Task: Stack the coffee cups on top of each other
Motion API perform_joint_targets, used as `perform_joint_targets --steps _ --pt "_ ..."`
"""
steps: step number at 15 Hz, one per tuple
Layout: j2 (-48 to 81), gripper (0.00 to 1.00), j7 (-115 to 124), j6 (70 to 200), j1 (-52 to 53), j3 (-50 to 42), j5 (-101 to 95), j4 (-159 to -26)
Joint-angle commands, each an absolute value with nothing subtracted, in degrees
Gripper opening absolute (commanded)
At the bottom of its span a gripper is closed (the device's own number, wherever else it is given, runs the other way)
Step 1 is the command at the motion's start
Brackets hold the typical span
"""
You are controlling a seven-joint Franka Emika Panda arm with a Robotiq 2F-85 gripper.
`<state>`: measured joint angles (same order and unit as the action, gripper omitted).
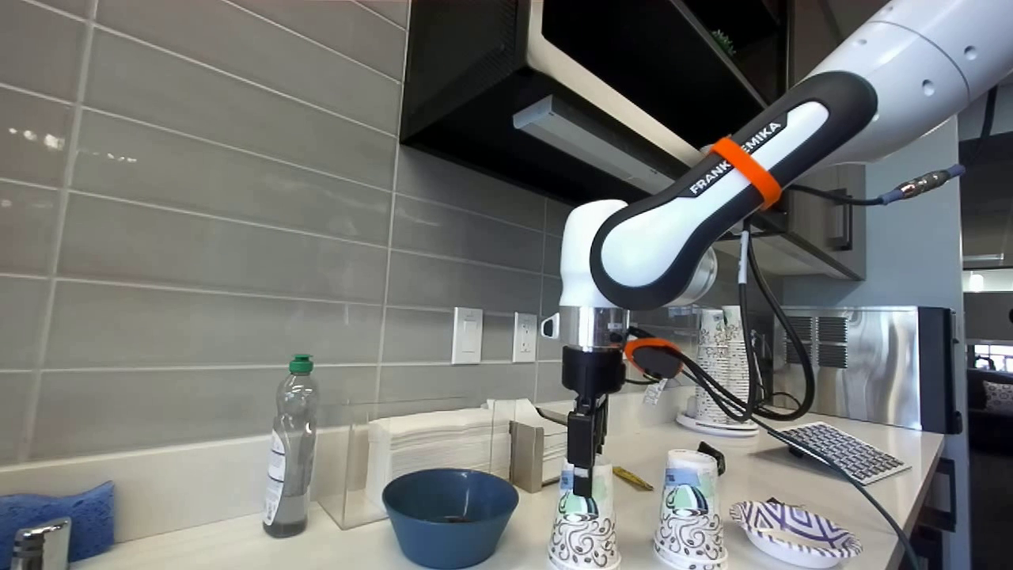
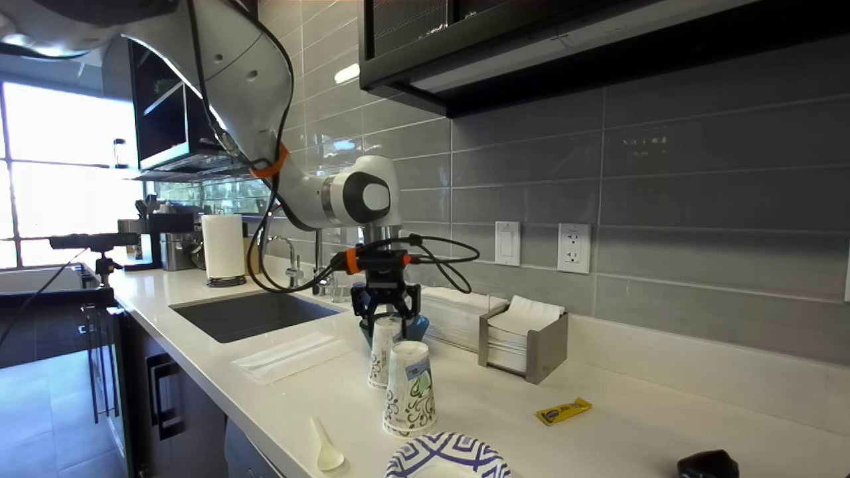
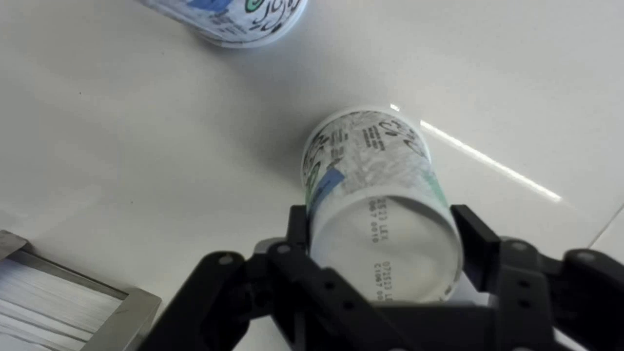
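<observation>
Coffee cup (image 3: 390, 253) mouth down on the counter (image 2: 478, 405), out from the napkin holder (image 2: 548, 352) on the side away from the tiled wall (image 2: 697, 199), and the gripper (image 3: 380, 224) is right down at it! Look at those fingers (image 3: 298, 226): set apart, straddling the cup's narrow end, right up at its sides in the wrist view. Pinching or just flanking? I cannot tell. What does show is the lettering on the cup's base, facing up between them.

Over to the neighbouring cup (image 1: 690, 514), also mouth down, also on the room side of the napkin holder, a strip of bare counter separating the pair. Matching prints on both: dark swirls, a touch of green, a patch of blue.

In an exterior view the blue bowl (image 1: 447, 532) sits to the holder's left, and farther left of it stands the clear bottle (image 1: 290, 451) with the green cap (image 1: 301, 364). Go right of the napkin holder there and, past the neighbouring cup, it's the patterned dish (image 1: 795, 522) with its zigzag print. In an exterior view a yellow packet (image 2: 563, 411) lies just in front of the napkin holder, and a pale spoon (image 2: 329, 458) rests well off to the holder's left, closer to the camera.
</observation>
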<state>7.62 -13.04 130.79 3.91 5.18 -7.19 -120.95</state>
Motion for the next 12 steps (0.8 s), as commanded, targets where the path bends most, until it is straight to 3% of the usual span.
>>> perform_joint_targets --steps 1,12 --pt "5.63 0.45 -13.85 132.10 3.67 5.21 -5.26 -123.01" --pt "-10.72 0.43 -6.19 123.84 4.01 5.04 -11.02 -128.83"
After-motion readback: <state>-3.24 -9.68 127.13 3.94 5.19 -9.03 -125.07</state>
